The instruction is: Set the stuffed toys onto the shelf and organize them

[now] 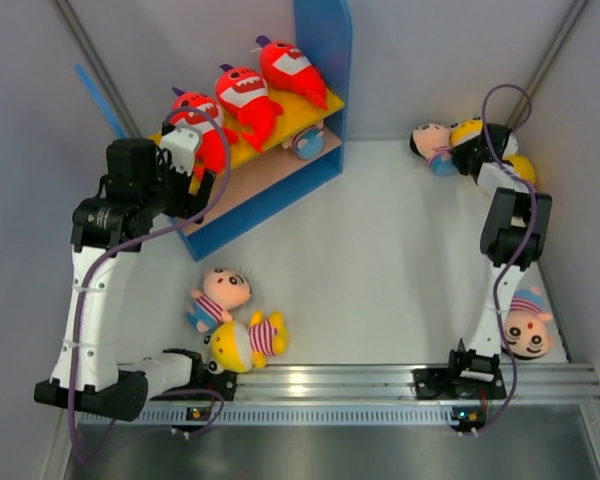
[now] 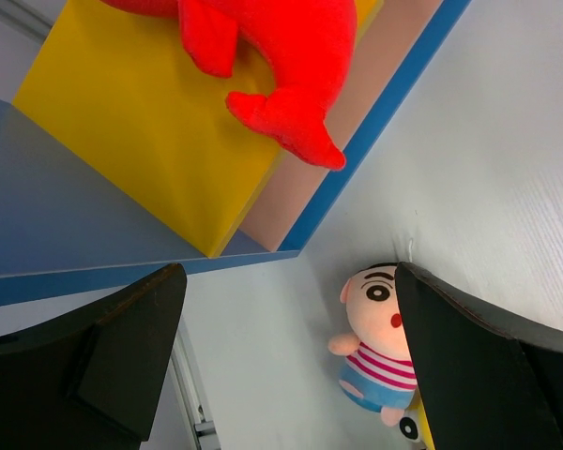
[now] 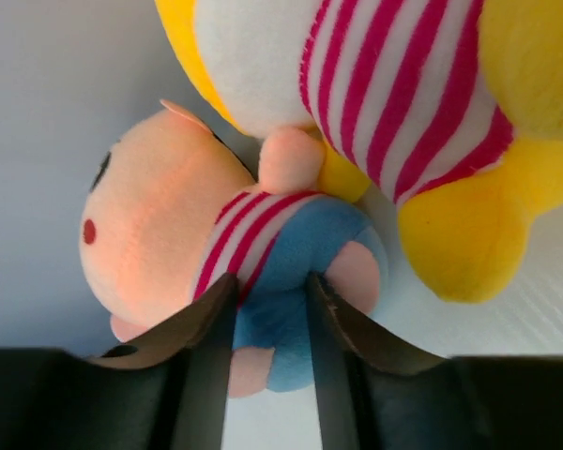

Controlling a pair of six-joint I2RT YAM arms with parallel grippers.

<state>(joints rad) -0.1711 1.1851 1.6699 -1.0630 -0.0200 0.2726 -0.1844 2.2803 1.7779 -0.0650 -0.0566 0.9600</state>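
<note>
Bright, even light, faint soft shadows, glare on front rail [image 1: 300,387].

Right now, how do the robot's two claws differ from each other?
The left gripper is wide open with nothing between its fingers, while the right gripper is pinched on the blue shorts of a pink-faced doll.
The left gripper hovers beside the shelf, near a red shark. The right gripper is down in the far right corner, next to a yellow doll.
Both grippers have two dark fingers.
</note>
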